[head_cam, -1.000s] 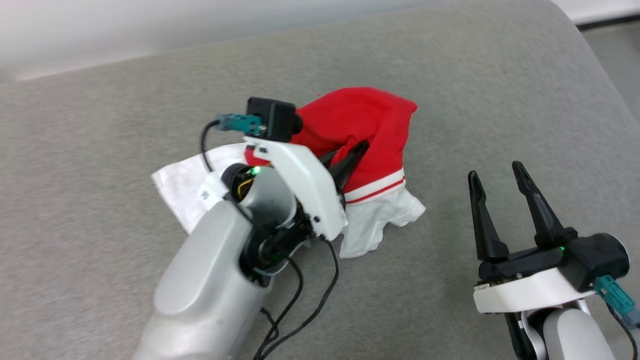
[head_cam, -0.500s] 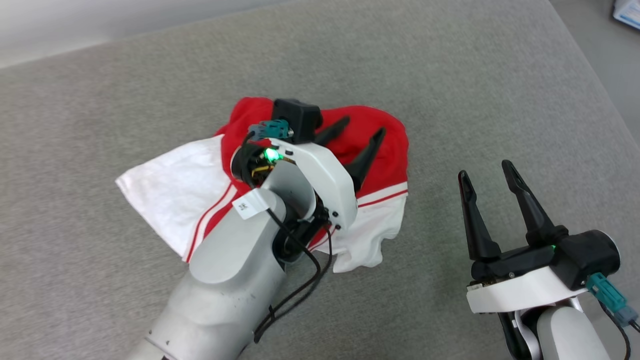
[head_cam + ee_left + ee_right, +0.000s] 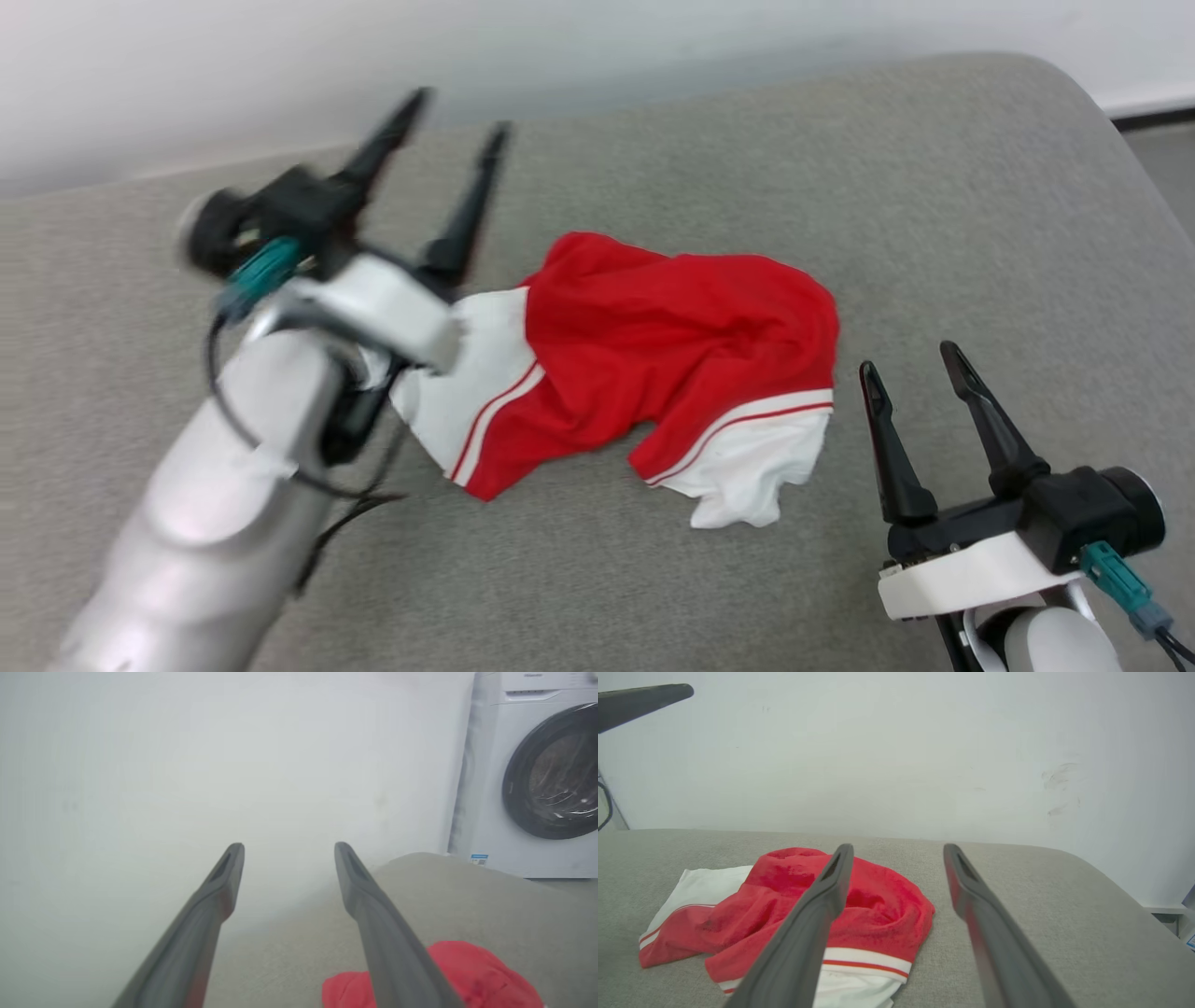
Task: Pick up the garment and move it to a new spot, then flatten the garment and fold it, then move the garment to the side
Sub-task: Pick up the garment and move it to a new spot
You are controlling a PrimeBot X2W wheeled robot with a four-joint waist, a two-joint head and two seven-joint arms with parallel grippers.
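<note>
The left gripper (image 3: 459, 112) and right gripper (image 3: 910, 358): open, empty. Crumpled white-sleeved red jersey garment (image 3: 672, 345) lies between them, on grey fabric padding (image 3: 840, 168). Relocation appears done; flattening, folding, moving aside remain.

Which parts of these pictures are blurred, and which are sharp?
Head view: left gripper and its arm are blurred; garment and right gripper are sharp. Left wrist view: the fingers look soft. Right wrist view: garment crisp, light even.
</note>
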